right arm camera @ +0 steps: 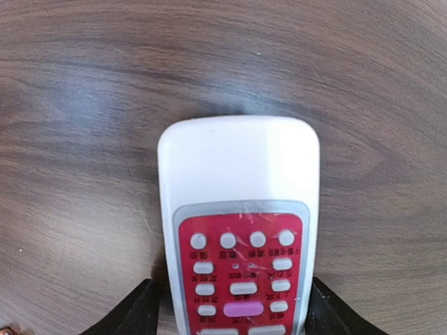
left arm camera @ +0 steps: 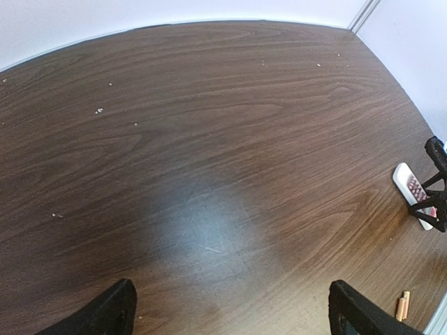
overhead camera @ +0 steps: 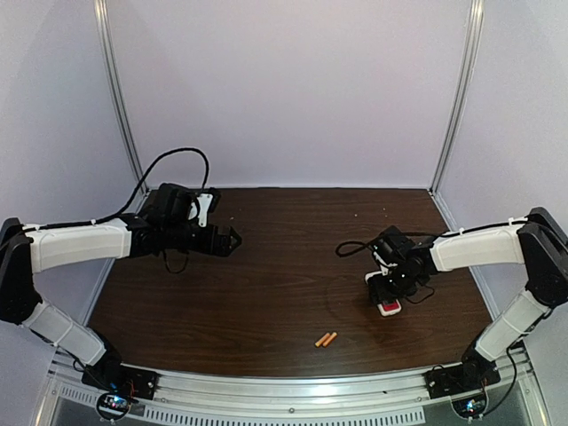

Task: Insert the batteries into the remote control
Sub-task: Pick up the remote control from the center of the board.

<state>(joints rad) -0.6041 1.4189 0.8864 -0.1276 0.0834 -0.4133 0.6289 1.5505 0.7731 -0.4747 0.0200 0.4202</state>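
Centre right tool (right arm camera: pixel 237 310) astride remote control (right arm camera: pixel 237 181), clamp evenly before flipping (face-up now; contact unclear); left tool (overhead camera: pixel 233 240) spread, empty, mid-left top view.

No text, brand or number can be read anywhere. The remote control (right arm camera: pixel 238 209) carries tiny dark markings under the buttons (right arm camera: pixel 243 287) on its red face, but they are too small and blurred to make out

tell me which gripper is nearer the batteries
Right. The right gripper straddles the remote, just beyond and right of the batteries; the left gripper hovers farther off, beyond them to the left.
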